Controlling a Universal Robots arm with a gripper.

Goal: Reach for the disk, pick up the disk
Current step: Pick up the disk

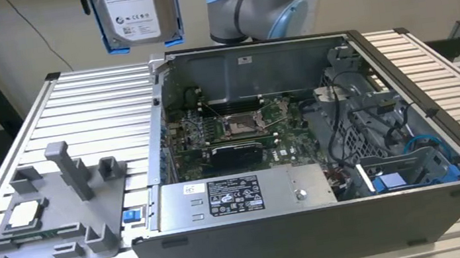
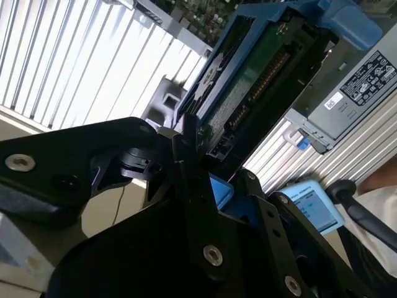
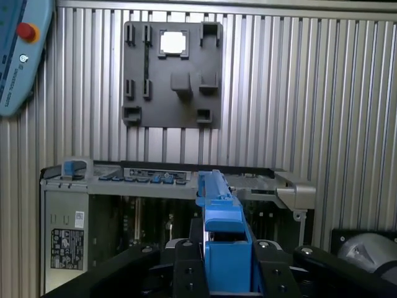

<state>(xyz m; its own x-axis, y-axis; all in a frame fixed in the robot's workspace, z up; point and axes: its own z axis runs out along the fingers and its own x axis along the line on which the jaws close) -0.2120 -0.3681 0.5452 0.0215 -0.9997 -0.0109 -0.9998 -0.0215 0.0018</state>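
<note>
disk [image 1: 136, 11] held between my fingers [image 3: 187, 273]
closed tight on it; i'd hold the squeeze steady, disk level.

The flat rectangular silver-grey disk [image 1: 136, 11] has a smooth, dull metal shell with a white paper label. Its clip-on frame is bright blue plastic with a slight sheen, and in the second wrist view its underside shows a green circuit board. The black gripper [image 3: 226, 268] looks matt, with small shiny metal screws. The ribbed silver table [image 1: 68, 117] is brushed metal slats. The grey moulded fixture plate [image 1: 56, 225] is matt plastic. The open dark grey computer case [image 1: 316, 241] is matt sheet metal.
</note>
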